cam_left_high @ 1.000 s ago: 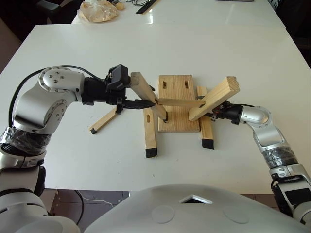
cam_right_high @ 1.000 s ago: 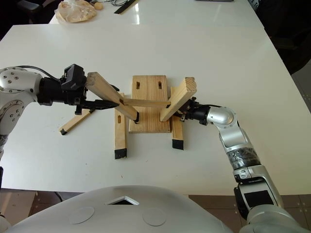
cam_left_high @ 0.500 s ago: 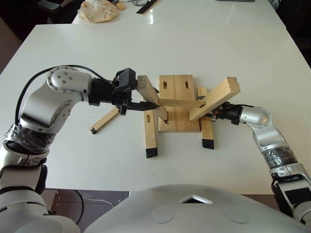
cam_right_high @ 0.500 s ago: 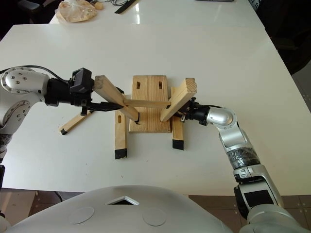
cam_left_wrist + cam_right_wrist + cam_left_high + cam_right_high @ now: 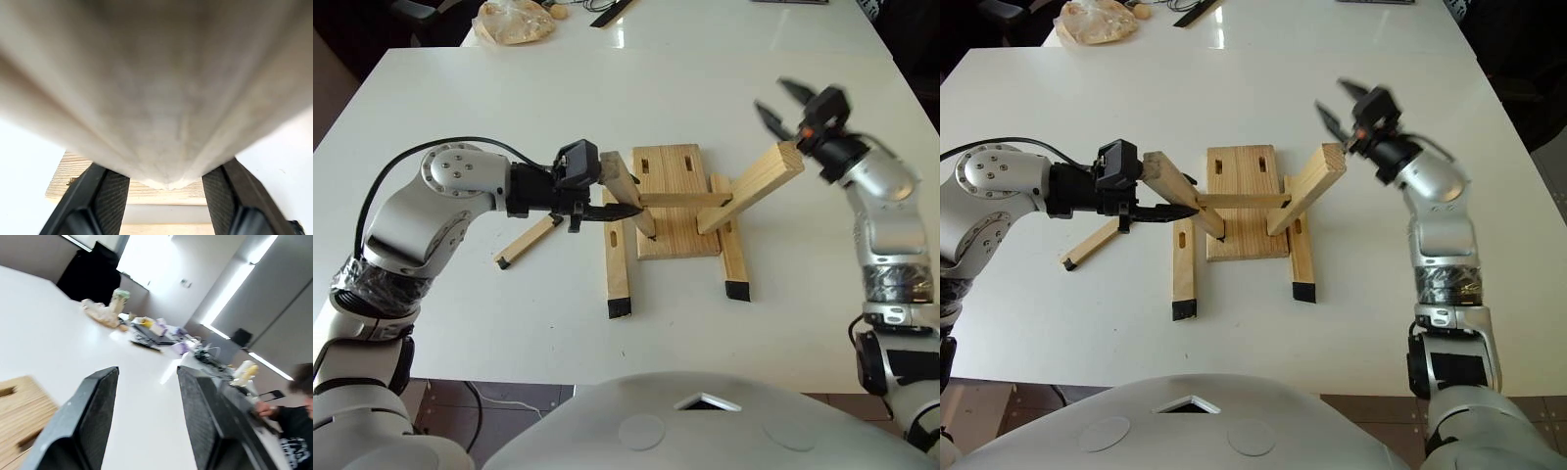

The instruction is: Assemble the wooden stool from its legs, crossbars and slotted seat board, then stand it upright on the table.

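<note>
A frame of two wooden legs joined by a crossbar stands tilted over the slotted seat board, which lies flat mid-table. My left gripper is shut on the frame's left leg; in the left wrist view its dark fingers flank that leg. The frame's right leg leans free. My right gripper hangs open in the air just behind that leg's top end, holding nothing. The right wrist view looks between its fingers, with a corner of the seat board below.
Two loose legs lie flat beside the seat board. A thin loose bar lies to the left under my left forearm. A bag and dark items sit on the far table.
My right gripper has let go of the frame's right leg, opened and risen to the back right. My left gripper has shifted right with the left leg.
</note>
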You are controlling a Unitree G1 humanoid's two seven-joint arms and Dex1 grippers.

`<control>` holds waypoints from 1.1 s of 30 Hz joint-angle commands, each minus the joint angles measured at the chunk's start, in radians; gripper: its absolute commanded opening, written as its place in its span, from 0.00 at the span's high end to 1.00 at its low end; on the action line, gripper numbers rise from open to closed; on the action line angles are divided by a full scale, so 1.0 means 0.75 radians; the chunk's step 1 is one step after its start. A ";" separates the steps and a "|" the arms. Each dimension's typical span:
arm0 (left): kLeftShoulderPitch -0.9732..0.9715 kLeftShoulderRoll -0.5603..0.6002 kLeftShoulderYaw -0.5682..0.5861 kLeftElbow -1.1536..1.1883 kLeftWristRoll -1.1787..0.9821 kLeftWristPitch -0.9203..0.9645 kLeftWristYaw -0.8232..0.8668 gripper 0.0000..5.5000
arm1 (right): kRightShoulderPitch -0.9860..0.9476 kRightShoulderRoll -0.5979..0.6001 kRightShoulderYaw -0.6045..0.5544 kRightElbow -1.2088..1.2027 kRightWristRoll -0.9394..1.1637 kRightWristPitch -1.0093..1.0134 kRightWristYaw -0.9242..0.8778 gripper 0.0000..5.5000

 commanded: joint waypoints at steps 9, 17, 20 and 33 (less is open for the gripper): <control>0.080 -0.115 -0.035 -0.080 0.028 0.423 0.292 0.63 | -0.090 0.152 0.231 -0.931 0.315 0.697 -0.237 0.61; 0.071 -0.120 -0.043 -0.112 0.026 0.456 0.282 0.63 | 0.309 0.197 0.658 -0.531 -0.017 0.536 -0.258 0.61; 0.060 -0.115 -0.046 -0.115 0.025 0.463 0.266 0.63 | 0.395 0.132 0.749 -0.381 -0.111 0.545 -0.199 0.61; 0.102 -0.121 -0.041 -0.068 0.083 0.450 0.266 0.63 | 0.241 0.191 0.416 -0.762 0.477 0.651 0.038 0.61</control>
